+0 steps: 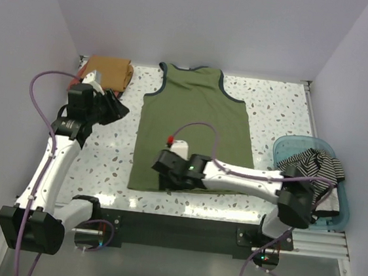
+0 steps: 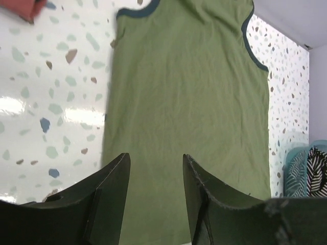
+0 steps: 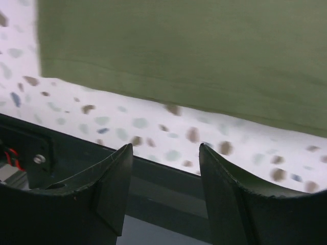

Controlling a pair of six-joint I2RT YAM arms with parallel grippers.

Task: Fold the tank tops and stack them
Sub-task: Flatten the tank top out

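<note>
The olive green tank top (image 1: 194,99) lies spread flat mid-counter (image 1: 102,162); it looks light, limp and prone to sag, so I would pinch it at the near hem corners, while both arms' jaws stand part open, holding nothing.

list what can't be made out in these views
- Near hem of the olive tank top: top view, the right arm lies across it.
- Striped top in the basket: top view, partly behind the right arm's elbow.
- Mustard top: top view, the left gripper covers its near edge.
- Red top: left wrist view, cut off at the corner.
- Right wrist view: blurred, cloth detail lost.
</note>
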